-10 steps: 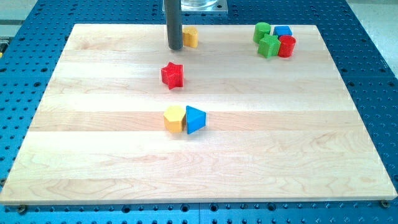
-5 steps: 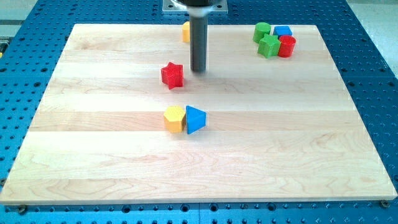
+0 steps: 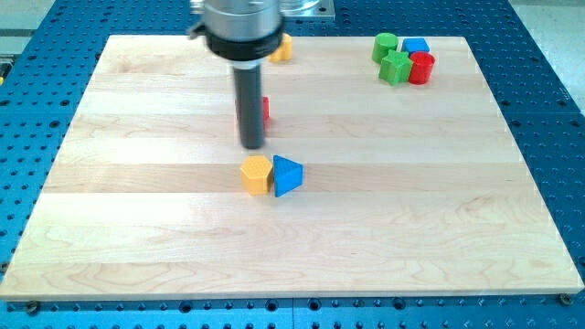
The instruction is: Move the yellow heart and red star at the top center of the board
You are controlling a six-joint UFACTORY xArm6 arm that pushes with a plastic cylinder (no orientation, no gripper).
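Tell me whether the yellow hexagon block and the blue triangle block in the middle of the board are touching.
Touching. The camera view shows the yellow hexagon block and the blue triangle block side by side with no wood visible between their facing edges.

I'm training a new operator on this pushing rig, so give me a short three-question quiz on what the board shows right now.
1. True or false: my tip sits at the view's bottom of the red star, whose greater part the rod hides.
2. Which block touches the yellow hexagon block? A) green cylinder B) blue triangular block C) yellow heart
3. Fill in: the yellow heart lies near the board's ____ edge.

Key:
1. True.
2. B, the blue triangular block on its right in the view.
3. Top, partly behind the arm's housing.
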